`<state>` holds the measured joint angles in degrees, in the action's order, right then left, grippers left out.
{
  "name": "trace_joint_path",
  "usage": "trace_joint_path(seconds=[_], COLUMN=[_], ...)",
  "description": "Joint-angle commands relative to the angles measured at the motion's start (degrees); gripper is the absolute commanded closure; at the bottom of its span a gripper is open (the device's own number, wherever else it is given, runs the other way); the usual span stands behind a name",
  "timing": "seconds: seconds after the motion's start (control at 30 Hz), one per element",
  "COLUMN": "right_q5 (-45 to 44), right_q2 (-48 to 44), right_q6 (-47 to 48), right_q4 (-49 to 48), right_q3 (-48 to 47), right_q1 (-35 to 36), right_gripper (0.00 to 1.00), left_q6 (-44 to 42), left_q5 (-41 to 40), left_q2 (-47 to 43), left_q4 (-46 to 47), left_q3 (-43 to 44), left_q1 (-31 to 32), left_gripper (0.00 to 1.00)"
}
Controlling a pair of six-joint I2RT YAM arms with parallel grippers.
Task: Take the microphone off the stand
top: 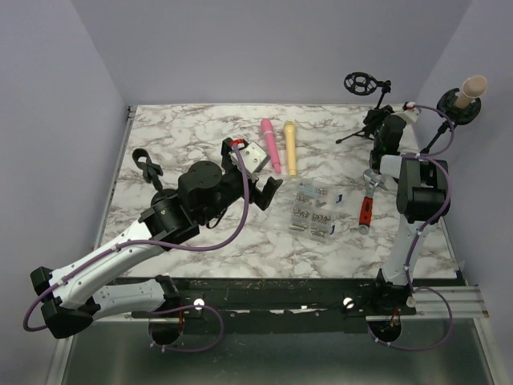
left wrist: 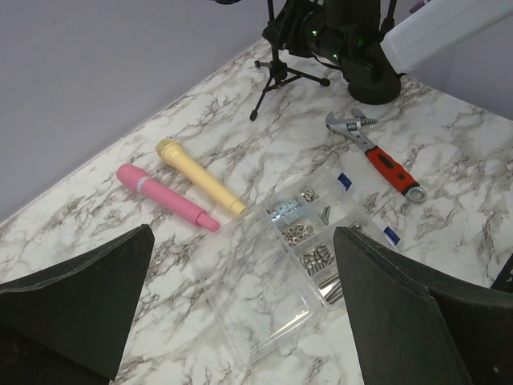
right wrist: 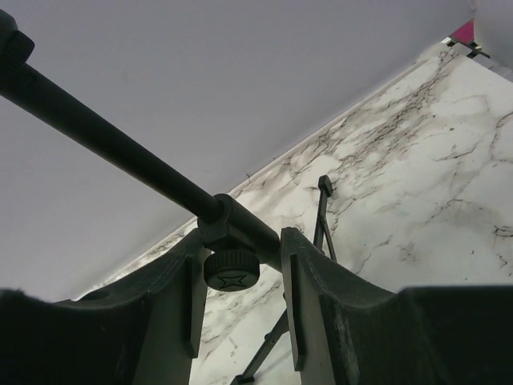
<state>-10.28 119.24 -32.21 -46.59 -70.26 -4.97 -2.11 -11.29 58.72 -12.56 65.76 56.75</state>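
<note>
A beige microphone (top: 473, 86) stands upright in a black round holder (top: 464, 110) at the far right corner. Left of it is a black tripod stand (top: 370, 122) whose ring mount (top: 361, 83) holds nothing. My right gripper (top: 383, 128) is at this stand. In the right wrist view its fingers (right wrist: 183, 281) flank the boom joint (right wrist: 240, 233) and its knob (right wrist: 232, 269), and the right gripper (right wrist: 239, 241) is still closing on the joint. My left gripper (top: 268, 192) (left wrist: 240, 241) hangs wide open over mid-table with nothing between its fingers.
A pink microphone (top: 270, 145) and a yellow microphone (top: 290, 147) lie side by side at the back middle. A clear plastic box of screws (top: 314, 209) lies open mid-table, with a red-handled wrench (top: 368, 198) to its right. A black clip (top: 147, 166) lies at the left.
</note>
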Motion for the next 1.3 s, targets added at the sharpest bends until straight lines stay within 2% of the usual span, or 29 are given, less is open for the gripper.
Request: trace_joint_path(seconds=[0.0,0.27,0.37,0.67,0.93,1.0,1.27], right_q5=[-0.87,-0.13,-2.47,-16.04,-25.70,-26.68,-25.06], right_q2=[1.73,1.54,1.09,5.56,11.09,10.98,9.44], right_q6=[3.21,10.44,16.77,44.21,71.02,74.57,77.31], right_q4=[1.75,5.78,8.29,15.67,16.46,14.82,10.55], right_q3=[-3.04,-4.86,-5.03,-8.59,-9.66,-7.79,-0.59], right_q1=[-0.29,0.01,1.46,8.82,12.06,12.18,12.18], right_gripper=[0.58,0.93,0.99,0.99,1.00,0.99,0.99], left_q6=[0.10,0.18,0.20,0.43,0.70,0.90,1.31], left_q5=[0.65,0.91,1.09,1.51,2.01,2.32,2.94], left_q2=[-0.10,-0.02,-0.20,-0.60,-0.97,-1.17,-1.06], left_q4=[0.34,0.33,0.27,0.25,0.23,0.22,0.34], left_q3=[0.42,0.40,0.38,0.42,0.51,0.50,0.46], left_q1=[0.38,0.38,0.38,0.37,0.38,0.38,0.38], left_gripper=[0.01,0.02,0.01,0.02,0.01,0.01,0.01])
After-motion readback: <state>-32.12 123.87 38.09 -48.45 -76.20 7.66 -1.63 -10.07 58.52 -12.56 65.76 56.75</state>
